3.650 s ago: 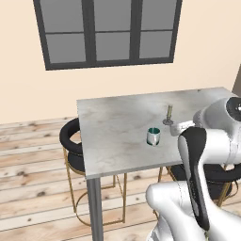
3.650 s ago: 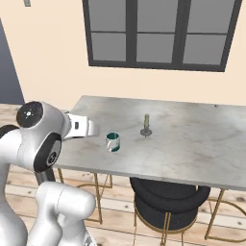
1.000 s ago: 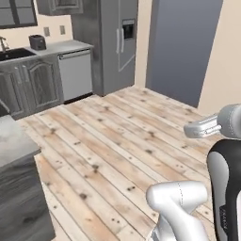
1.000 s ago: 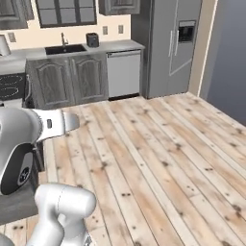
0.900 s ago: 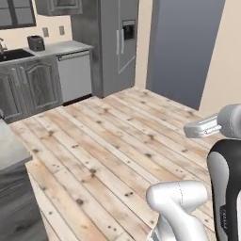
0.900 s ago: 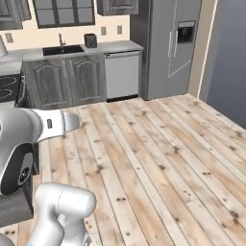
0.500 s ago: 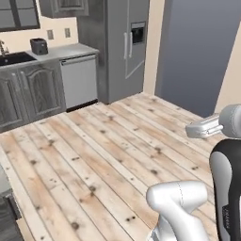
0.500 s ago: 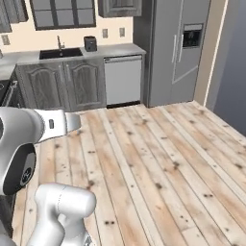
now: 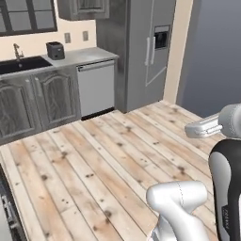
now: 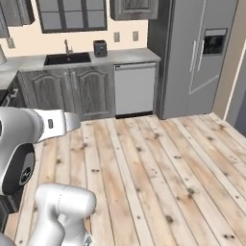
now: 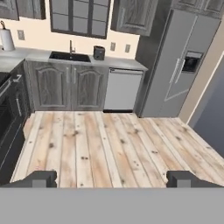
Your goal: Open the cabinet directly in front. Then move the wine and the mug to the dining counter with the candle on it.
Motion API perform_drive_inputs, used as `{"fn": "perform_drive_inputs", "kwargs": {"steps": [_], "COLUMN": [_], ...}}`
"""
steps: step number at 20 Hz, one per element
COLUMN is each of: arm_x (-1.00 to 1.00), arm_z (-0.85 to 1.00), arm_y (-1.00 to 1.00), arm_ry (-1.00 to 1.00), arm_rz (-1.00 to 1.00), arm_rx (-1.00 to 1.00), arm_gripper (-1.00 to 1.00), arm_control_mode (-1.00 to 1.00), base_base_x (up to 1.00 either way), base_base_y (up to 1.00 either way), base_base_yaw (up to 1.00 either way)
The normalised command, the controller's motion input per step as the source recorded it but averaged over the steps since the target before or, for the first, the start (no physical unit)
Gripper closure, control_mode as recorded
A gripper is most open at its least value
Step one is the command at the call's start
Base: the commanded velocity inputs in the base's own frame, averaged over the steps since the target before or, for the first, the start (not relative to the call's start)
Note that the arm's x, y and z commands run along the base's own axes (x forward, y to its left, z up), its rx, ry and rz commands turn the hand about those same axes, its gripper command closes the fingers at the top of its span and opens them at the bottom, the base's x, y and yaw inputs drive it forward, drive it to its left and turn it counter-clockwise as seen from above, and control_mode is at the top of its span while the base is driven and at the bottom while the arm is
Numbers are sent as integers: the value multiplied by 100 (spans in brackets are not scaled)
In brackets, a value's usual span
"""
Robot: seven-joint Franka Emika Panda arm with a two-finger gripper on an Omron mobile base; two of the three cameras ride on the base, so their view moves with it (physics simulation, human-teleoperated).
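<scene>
Your claw [image 11: 112,178] is released, its 2 tips spread wide with nothing between them, over bare plank floor [image 11: 100,144]. Far ahead of it stand the sink [image 11: 70,56], dishwasher [image 11: 122,89] and fridge [image 11: 175,65], with a wall cabinet [image 11: 131,17] above.

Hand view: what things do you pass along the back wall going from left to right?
White paper towel roll → dark sink with a thin silver tap → small black toaster → pale grey dishwasher front → tall grey fridge with long handles.
</scene>
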Motion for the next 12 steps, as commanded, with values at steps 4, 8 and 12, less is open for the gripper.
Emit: {"fn": "perform_drive_inputs", "kwargs": {"steps": [4,8,12], "arm_x": [0,0,0], "arm_z": [0,0,0], "arm_y": [0,0,0], "arm_ry": [0,0,0], "arm_rz": [0,0,0], "arm_rx": [0,0,0], "arm_gripper": [-100,-100,-100], "arm_control_mode": [100,100,100], "base_base_x": [100,100,100], "base_base_y": [0,0,0], "base_base_yaw": [14,12,11]}}
